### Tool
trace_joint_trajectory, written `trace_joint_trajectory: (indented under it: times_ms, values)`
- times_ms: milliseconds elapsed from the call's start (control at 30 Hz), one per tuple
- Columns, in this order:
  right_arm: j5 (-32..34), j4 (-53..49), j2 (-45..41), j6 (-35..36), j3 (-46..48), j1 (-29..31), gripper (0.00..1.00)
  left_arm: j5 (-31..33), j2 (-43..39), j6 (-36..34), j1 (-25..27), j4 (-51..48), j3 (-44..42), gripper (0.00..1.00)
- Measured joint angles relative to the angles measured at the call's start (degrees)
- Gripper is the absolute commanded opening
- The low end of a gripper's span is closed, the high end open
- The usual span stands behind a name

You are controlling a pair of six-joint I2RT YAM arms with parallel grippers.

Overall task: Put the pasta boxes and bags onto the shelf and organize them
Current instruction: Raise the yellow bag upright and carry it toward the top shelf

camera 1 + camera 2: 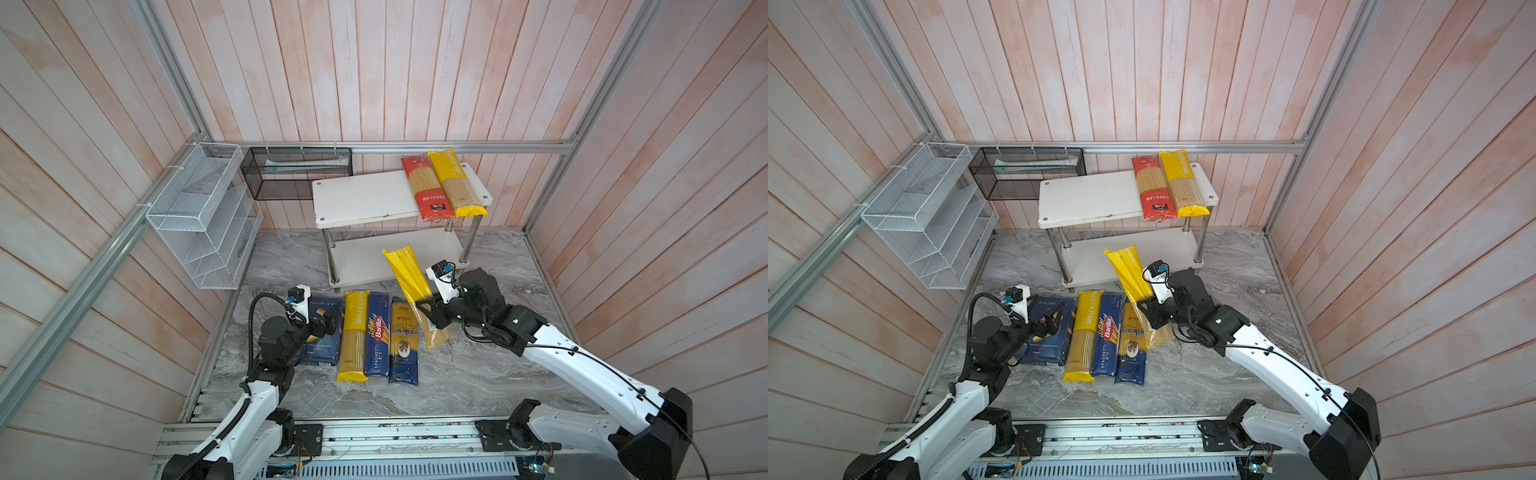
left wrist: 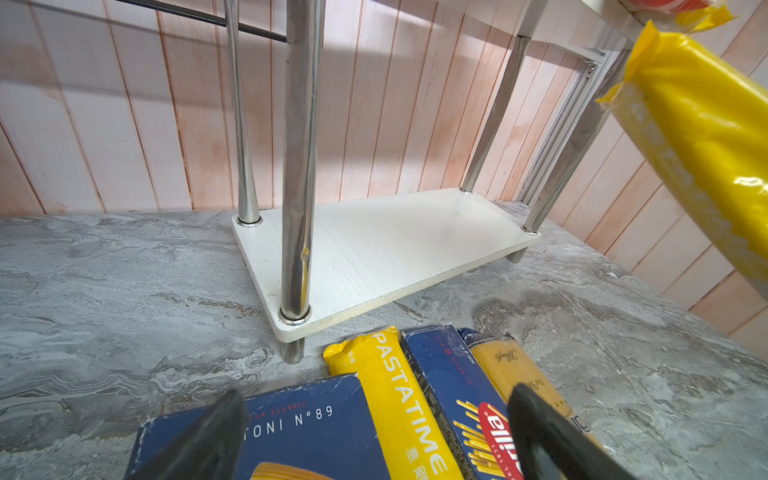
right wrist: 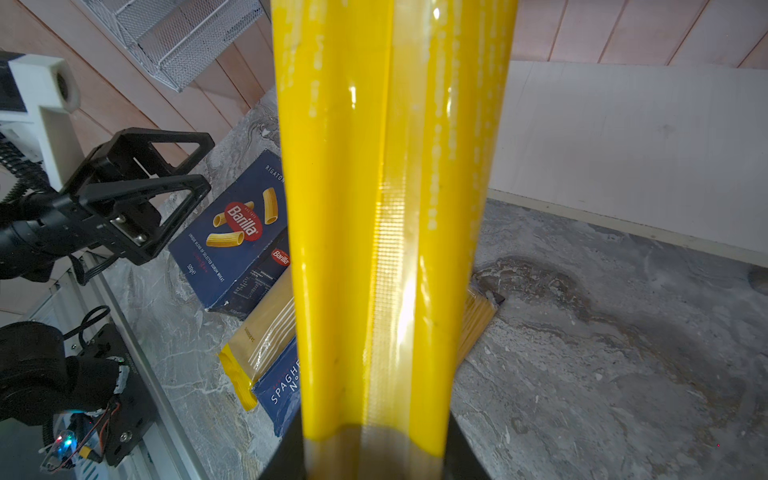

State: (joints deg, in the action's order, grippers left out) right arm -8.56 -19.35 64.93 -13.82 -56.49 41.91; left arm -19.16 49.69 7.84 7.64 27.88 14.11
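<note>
The right jaws are shut tight on the middle of a yellow bag (image 1: 405, 270). The bag is tilted, far end up high, in front of the shelf (image 1: 361, 199). The right arm reaches in from the near right, elbow bent, wrist turned sideways.

The left jaws are open and hold nothing. They hang over the wide blue box (image 1: 324, 349), with the left arm bent up.

Right of that box, a PASTATIME bag (image 1: 353, 332), a narrow blue box (image 1: 378, 336) and a blue-ended bag (image 1: 403, 345) lie in 1 row on the surface (image 1: 478, 374).

A red bag (image 1: 428, 191) and the other yellow bag (image 1: 455, 183) lie on the shelf's top board, at its right end.
</note>
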Motion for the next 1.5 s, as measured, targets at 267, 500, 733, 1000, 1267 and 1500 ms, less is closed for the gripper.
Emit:
trace_joint_trajectory:
  times_ms: [267, 500, 733, 1000, 1267, 1500]
  values:
    - [-0.90, -0.87, 0.68, 1.29, -5.40, 0.00, 0.00, 0.00, 0.00, 0.00, 0.00, 0.00, 0.00, 1.00]
    - [-1.79, -2.12, 5.27, 3.72, -12.76, 0.15, 0.00, 0.02, 0.00, 0.00, 0.00, 0.00, 0.00, 1.00]
    - [-1.51, -1.64, 9.90, 5.09, -19.56, 0.48, 0.00, 0.11, 0.00, 0.00, 0.00, 0.00, 0.00, 1.00]
    - [1.01, -1.09, 16.52, 5.09, -27.43, 0.48, 0.00, 0.15, 0.00, 0.00, 0.00, 0.00, 0.00, 1.00]
    - [2.73, -1.31, 21.22, 5.05, -35.01, 0.48, 0.00, 0.15, -0.02, 0.02, 0.00, 0.00, 0.00, 1.00]
    - [5.31, -1.84, 26.10, 5.51, -44.11, 0.48, 0.00, 0.15, -0.04, 0.02, 0.00, 0.00, 0.00, 1.00]
